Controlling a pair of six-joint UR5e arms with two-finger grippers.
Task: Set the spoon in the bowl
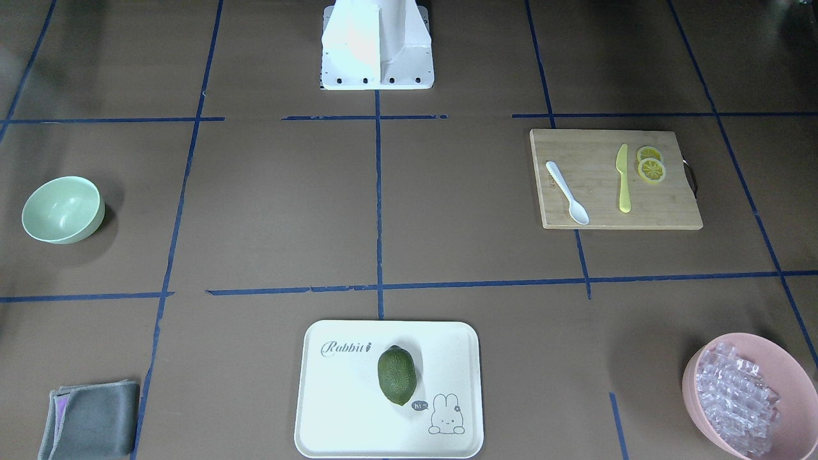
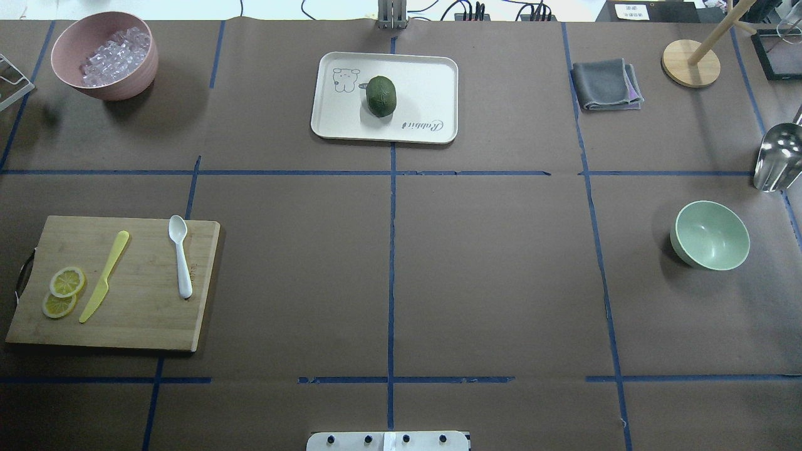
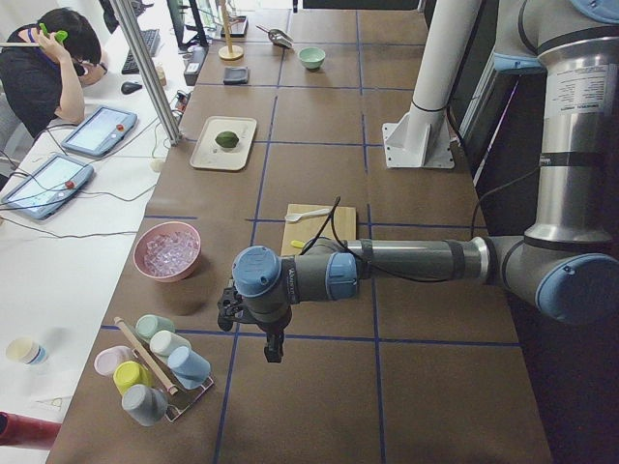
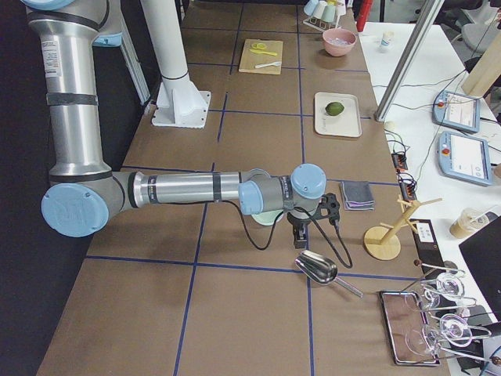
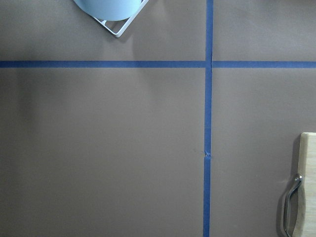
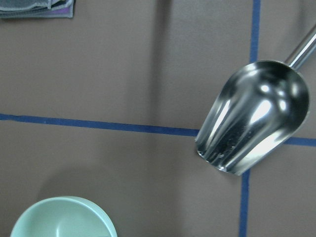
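From across the table, the spoon [image 1: 566,192] lies flat on the cutting board [image 1: 664,204] toward the worktop's left end. It is just beside the yellow knife [image 1: 623,179] and apart from the two lemon slices [image 1: 651,165]. The bowl [image 1: 62,209] stands upright, well apart, near the right end edge. A white tray [image 1: 332,396] bearing a green fruit [image 1: 396,375] sits at the middle of the edge away from the robot. A pink bowl [image 1: 795,364] of clear cubes is at that edge's left corner, and a grey cloth [image 1: 92,418] lies toward its right corner. From overhead, the spoon's scoop points away from the robot, and a metal scoop [image 2: 777,164] lies at the right end edge, near the bowl. From the left end, the left gripper [image 3: 274,346] hangs pointing down over bare table between the board and a cup rack [image 3: 160,372]; whether it is clenched or released cannot be told. From the right end, the right gripper [image 4: 301,237] hangs between the bowl and the metal scoop, and its state cannot be told either. The left wrist camera shows blue tape [image 5: 208,148] and the board's handle end. The right wrist camera shows the bowl's rim, the metal scoop and a corner of the cloth.
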